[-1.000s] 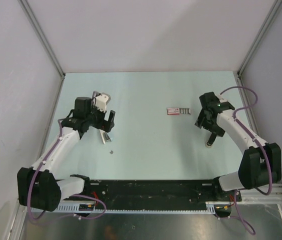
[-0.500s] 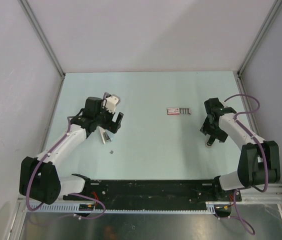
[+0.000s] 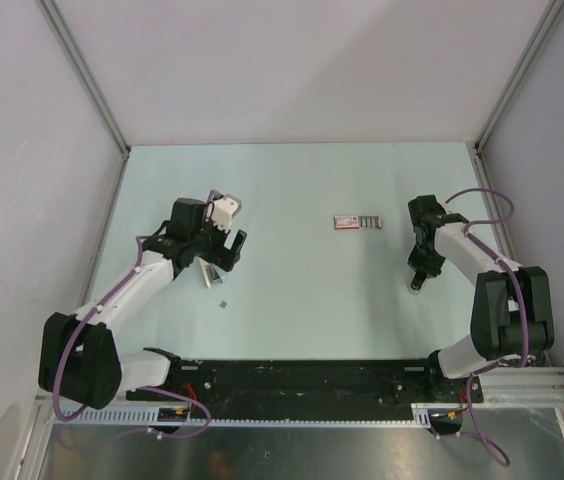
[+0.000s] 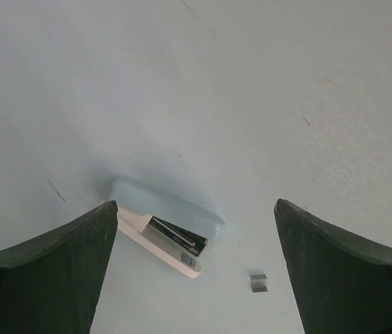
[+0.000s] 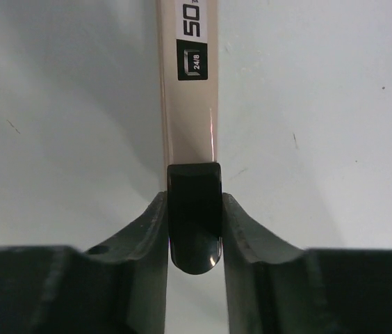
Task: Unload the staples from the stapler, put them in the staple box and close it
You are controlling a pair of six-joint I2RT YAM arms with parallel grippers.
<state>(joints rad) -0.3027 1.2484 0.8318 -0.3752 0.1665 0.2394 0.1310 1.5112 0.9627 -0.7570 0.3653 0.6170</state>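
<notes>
The top camera looks steeply down from above and behind the arm bases [image 3: 292, 382], wide enough to take in the whole table [image 3: 292, 190]. The left wrist camera looks down through the open left gripper [image 4: 194, 205] from somewhat above the table, sharing the pale strip [image 4: 165, 233] and a grey scrap [image 4: 258, 282] with the top view. The right wrist camera sits close over the black end of a pinkish bar pinched in the right gripper [image 5: 194, 202], which the top view also sees.

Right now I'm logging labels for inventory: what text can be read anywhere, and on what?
"50": on the pinkish bar in the right gripper, cut off by the frame's top.
"24/8": black tag on the same bar, last digit uncertain.
Stapler: any print too small to read.
White piece: small grey mark, unreadable.
</notes>
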